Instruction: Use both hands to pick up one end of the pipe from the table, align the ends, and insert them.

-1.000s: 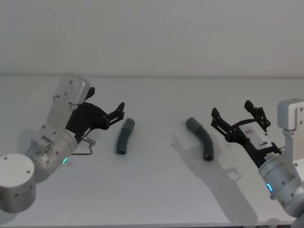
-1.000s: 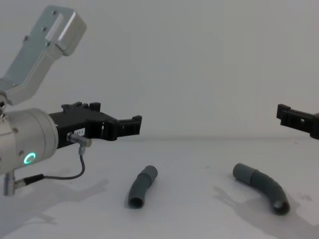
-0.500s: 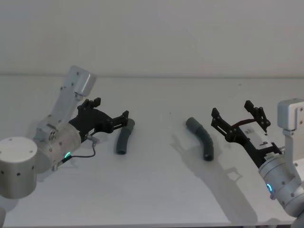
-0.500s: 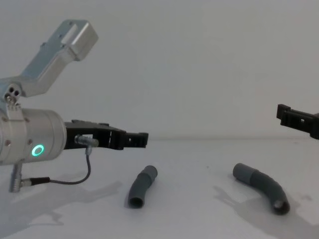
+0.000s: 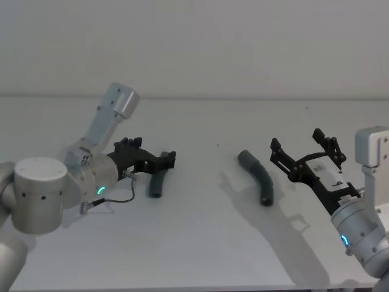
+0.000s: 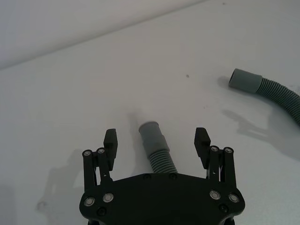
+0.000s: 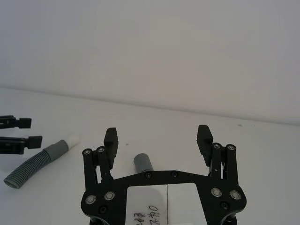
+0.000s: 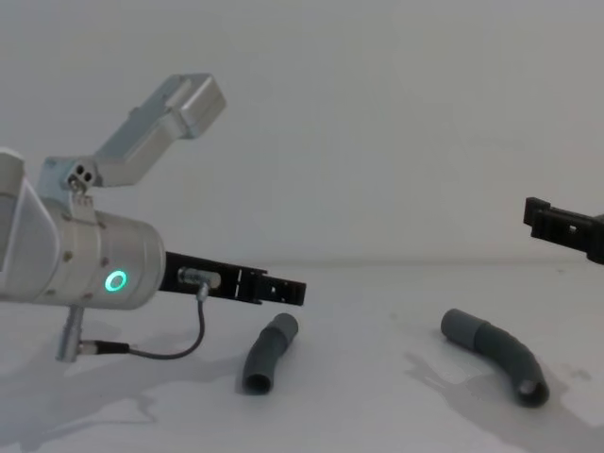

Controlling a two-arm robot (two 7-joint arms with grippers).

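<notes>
Grey short pipe piece lies left of centre, left gripper spread wide over its cuff. We note the curved piece right of centre, right gripper released nearby.

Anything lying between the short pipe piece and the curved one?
No, in the head view the table between the short piece and the curved piece is bare.

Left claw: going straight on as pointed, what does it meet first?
Likely the cuffed end of the short pipe piece, lying between the open fingers of the left claw; it might skim over onto the table.
</notes>
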